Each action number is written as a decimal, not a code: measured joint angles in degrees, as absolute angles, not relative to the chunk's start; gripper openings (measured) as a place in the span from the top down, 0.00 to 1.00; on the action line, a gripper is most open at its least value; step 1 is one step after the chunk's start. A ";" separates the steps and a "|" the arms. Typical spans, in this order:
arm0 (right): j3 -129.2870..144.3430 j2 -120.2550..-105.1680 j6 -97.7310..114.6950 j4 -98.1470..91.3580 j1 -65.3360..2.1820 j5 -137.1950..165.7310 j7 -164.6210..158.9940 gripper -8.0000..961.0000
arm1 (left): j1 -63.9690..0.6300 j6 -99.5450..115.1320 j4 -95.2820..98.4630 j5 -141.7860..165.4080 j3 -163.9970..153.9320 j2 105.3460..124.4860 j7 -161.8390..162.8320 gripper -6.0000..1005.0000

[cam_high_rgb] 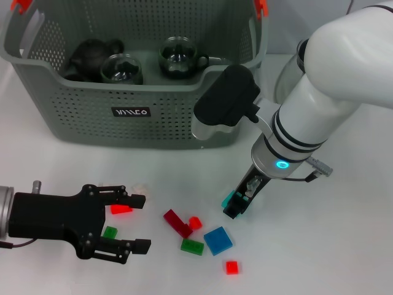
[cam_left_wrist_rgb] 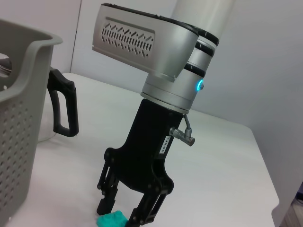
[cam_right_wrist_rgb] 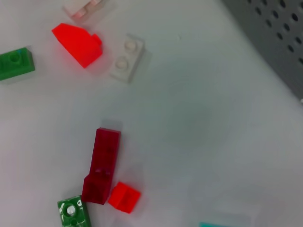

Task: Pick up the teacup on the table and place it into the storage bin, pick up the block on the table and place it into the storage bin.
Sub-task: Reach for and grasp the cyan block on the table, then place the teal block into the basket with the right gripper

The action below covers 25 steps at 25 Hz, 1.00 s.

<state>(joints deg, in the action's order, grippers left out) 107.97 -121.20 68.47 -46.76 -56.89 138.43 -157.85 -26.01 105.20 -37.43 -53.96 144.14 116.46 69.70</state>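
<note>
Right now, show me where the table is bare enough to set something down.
Bare table lies on the robot's right of the right gripper, and between the storage bin and the blocks. Crowded: the blocks between the left gripper and the teal block.

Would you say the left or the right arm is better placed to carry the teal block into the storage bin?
Right: the right gripper is down around the teal block, near the storage bin. The left gripper is open over other blocks.

Bright, even overhead light; soft shadows on the white table (cam_high_rgb: 344, 246); no glare.
</note>
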 joint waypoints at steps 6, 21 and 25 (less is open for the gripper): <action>108.02 -121.20 68.44 -46.76 -56.70 138.43 -157.85 0.38 | -26.01 105.19 -37.42 -53.96 144.09 116.45 69.69 0.14; 108.39 -121.15 68.58 -47.10 -56.52 138.43 -159.05 0.52 | -25.84 105.11 -37.44 -53.96 143.95 116.52 69.70 0.14; 108.10 -121.05 69.09 -47.82 -56.40 138.43 -159.27 0.55 | -25.84 105.12 -37.44 -53.96 143.92 116.54 69.70 0.14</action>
